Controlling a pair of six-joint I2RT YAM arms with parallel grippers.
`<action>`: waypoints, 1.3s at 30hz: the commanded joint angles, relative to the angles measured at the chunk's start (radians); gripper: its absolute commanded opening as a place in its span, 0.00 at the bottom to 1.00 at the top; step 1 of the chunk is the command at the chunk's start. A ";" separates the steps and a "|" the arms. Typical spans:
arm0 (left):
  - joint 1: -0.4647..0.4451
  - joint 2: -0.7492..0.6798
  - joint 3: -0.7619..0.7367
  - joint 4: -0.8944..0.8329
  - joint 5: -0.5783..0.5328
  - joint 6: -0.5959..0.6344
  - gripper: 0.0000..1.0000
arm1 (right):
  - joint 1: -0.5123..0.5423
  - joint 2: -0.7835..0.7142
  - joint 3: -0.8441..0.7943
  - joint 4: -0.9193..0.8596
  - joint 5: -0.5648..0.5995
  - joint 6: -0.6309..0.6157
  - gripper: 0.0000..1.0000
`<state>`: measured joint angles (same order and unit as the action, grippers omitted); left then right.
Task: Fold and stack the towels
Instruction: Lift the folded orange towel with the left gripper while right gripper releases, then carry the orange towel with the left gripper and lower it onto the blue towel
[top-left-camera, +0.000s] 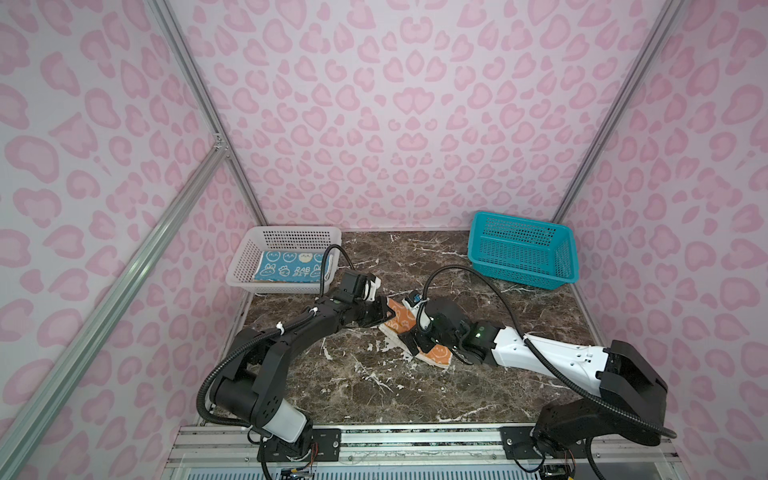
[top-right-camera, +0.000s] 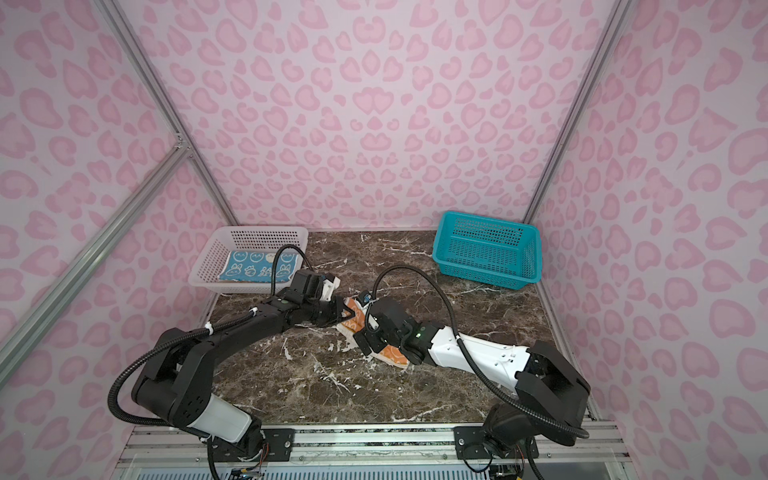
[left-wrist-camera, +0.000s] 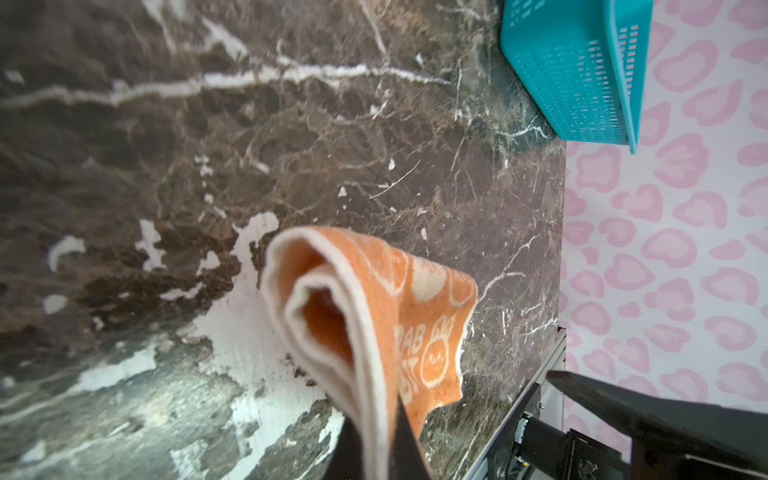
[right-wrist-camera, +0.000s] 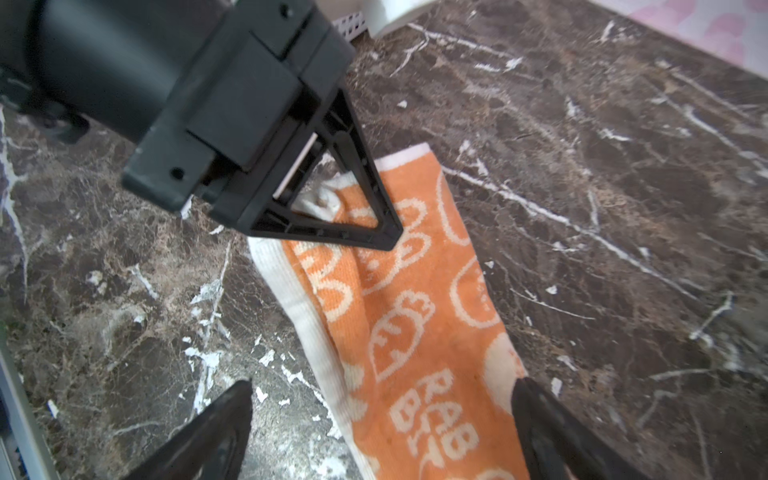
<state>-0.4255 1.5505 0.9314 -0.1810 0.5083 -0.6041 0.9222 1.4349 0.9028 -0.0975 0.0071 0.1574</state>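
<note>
An orange towel (top-left-camera: 439, 354) (top-right-camera: 393, 354) with white rabbits lies folded in a long strip on the marble table, mid-scene. My left gripper (top-left-camera: 384, 313) (top-right-camera: 345, 316) (left-wrist-camera: 376, 453) is shut on the strip's far end, and the pinched edge curls up (left-wrist-camera: 374, 299) off the table. In the right wrist view the left gripper (right-wrist-camera: 388, 239) holds up the orange towel's end. My right gripper (top-left-camera: 417, 345) (top-right-camera: 372, 347) (right-wrist-camera: 384, 386) hovers open over the near half, one finger on each side of the strip. A folded blue towel (top-left-camera: 291, 268) (top-right-camera: 257, 268) lies in the white basket.
The white basket (top-left-camera: 291, 233) (top-right-camera: 262, 230) stands at the back left. A teal basket (top-left-camera: 519, 249) (top-right-camera: 486, 249) (left-wrist-camera: 573, 70), tilted and with nothing showing in it, is at the back right. The two arms meet over the table's middle. Pink patterned walls enclose the table.
</note>
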 joint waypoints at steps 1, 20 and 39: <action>0.013 -0.022 0.100 -0.177 -0.063 0.182 0.03 | -0.006 -0.038 -0.017 0.033 0.048 0.051 0.98; 0.181 0.218 0.774 -0.622 -0.322 0.583 0.03 | -0.010 -0.073 -0.028 0.205 0.073 0.087 0.98; 0.479 0.367 0.989 -0.629 -0.416 0.658 0.03 | -0.013 0.009 0.013 0.276 -0.081 0.068 0.98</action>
<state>0.0277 1.9007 1.8999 -0.8120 0.1059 0.0338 0.9092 1.4380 0.9085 0.1661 -0.0715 0.2466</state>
